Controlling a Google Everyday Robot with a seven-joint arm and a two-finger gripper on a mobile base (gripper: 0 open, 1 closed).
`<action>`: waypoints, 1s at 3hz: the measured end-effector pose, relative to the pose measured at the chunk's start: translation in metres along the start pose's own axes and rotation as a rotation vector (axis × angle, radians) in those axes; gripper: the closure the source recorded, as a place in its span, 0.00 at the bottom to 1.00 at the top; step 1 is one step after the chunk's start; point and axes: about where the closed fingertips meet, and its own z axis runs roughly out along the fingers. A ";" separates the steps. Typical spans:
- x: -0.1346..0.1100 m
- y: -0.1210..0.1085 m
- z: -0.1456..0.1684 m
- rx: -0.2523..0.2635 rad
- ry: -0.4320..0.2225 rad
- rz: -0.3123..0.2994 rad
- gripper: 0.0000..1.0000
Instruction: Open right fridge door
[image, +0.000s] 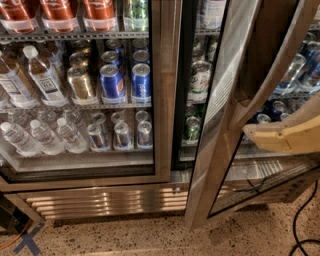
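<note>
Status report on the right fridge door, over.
Status: end effector low right, beside the door's inner edge. The right fridge door is partly open, angled outward. A black floor cable lies near the swing path and may snag.

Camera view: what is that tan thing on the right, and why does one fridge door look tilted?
The pictures are from the robot's only camera, looking at a drinks fridge. The tan shape is the robot's arm with its gripper, its grabbing hand, at the right edge beside the right fridge door. That door looks tilted because it stands partly open. The left door is shut; behind it sit blue cans and water bottles. The gripper is open and holds nothing.
</note>
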 end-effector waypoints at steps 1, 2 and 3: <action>0.000 0.000 0.000 0.000 0.000 0.000 0.00; 0.000 0.000 0.000 0.000 0.000 0.000 0.00; 0.000 0.000 0.000 0.000 0.000 0.000 0.00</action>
